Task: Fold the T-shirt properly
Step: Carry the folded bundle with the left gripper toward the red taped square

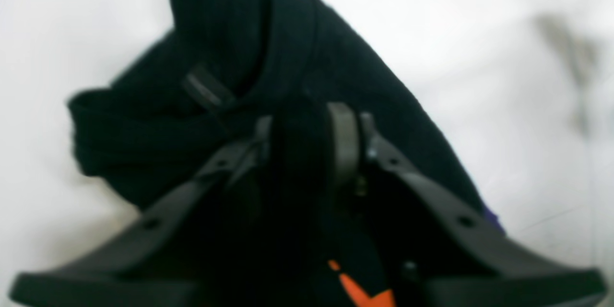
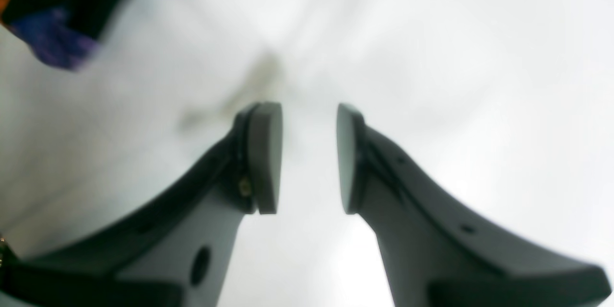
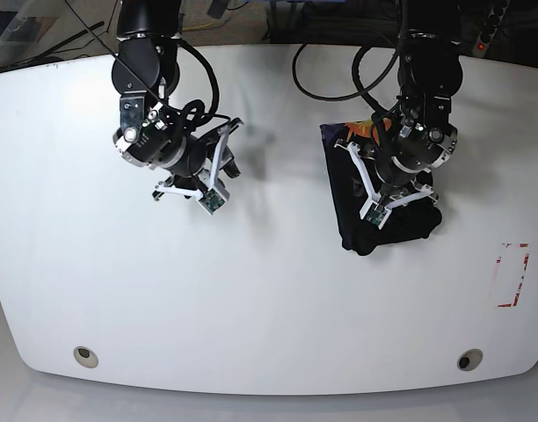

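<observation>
My left gripper point(image 1: 307, 139) pinches a fold of the bunched shirt point(image 3: 352, 189) on the table's point(image 3: 269, 299) right; my right gripper point(image 2: 309, 158) hangs narrowly parted, holding nothing.

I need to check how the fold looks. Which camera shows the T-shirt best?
The base view: it shows the whole T-shirt as a folded bundle on the table, partly under the left gripper. The left wrist view is a blurred close-up of cloth between the fingers; the right wrist view catches only a corner.
</observation>
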`<state>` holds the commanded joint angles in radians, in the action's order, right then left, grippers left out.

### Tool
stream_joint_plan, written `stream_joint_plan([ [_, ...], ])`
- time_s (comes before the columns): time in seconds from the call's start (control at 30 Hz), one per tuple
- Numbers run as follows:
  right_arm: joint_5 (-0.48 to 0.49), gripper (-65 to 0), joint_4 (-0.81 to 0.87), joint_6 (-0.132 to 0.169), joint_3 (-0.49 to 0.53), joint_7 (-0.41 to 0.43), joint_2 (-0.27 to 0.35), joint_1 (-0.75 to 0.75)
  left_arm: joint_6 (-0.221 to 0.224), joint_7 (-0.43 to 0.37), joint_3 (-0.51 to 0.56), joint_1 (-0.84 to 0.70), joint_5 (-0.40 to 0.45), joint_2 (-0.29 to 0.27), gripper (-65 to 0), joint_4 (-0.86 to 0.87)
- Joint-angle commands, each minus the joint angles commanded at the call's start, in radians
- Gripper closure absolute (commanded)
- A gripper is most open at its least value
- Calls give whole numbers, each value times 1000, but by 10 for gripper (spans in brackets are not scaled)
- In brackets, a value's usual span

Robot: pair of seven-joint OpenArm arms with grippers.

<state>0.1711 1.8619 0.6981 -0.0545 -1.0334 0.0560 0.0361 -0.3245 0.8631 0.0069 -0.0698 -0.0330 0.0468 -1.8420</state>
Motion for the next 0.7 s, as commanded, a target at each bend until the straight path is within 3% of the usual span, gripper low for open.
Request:
stream_joint_plan([
  [0.13,0,-174,-2,0,0,0,2,9,60,-51,-11,-29,2,-15,-392,34],
  [0.27,0,-174,3,0,0,0,2,17,89,-60,-17,-34,0,-11,-403,135],
  [0.37,0,-174,5,0,0,0,2,17,81,-107,-52,-34,0,-6,-403,230],
  [0.5,0,-174,6,0,0,0,2,15,15,-121,-192,-34,0,51,-403,299],
  [0.7,0,-174,35,0,0,0,15,14,-192,-129,-358,-34,0,264,-403,479],
])
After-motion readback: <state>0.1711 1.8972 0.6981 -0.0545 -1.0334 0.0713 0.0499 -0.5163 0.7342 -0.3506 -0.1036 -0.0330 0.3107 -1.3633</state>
